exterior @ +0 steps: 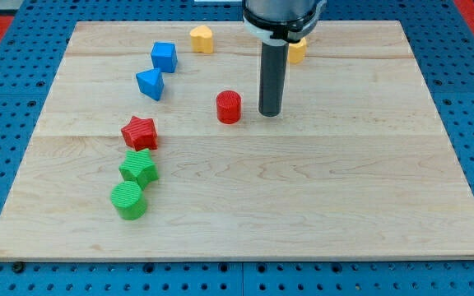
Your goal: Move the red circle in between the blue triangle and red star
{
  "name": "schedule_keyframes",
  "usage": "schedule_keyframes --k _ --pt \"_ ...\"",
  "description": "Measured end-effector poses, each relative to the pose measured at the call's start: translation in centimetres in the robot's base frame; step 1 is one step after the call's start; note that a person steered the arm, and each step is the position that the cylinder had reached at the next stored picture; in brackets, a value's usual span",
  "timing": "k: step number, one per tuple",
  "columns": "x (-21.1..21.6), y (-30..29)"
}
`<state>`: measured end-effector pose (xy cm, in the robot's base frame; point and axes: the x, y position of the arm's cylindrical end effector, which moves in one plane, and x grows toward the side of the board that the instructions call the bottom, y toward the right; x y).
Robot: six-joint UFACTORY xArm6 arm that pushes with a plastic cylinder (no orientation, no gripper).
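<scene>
The red circle (229, 107) stands near the middle of the wooden board. My tip (270, 113) is just to its right, a small gap apart. The blue triangle (150, 84) lies to the upper left of the circle. The red star (139, 132) lies below the triangle, to the circle's lower left.
A blue cube (164, 57) sits above the triangle. A yellow block (202, 39) is at the top; another yellow block (297, 51) is partly hidden behind the rod. A green star (138, 168) and a green circle (128, 201) lie below the red star. The board (344, 189) rests on blue pegboard.
</scene>
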<state>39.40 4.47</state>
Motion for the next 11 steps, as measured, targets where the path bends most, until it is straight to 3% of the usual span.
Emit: schedule_keyframes --k 1,2,4,5,6,8,9,10,11 --pt "-1.8 -0.8" --pt "0.1 -6.7" --pt "-2.3 -7.4" --pt "1.5 -11.4" --pt "1.7 -13.6" --pt "5.1 -9.6" --pt "1.1 -5.6" --pt "-2.0 -5.2" --pt "-4.8 -9.0"
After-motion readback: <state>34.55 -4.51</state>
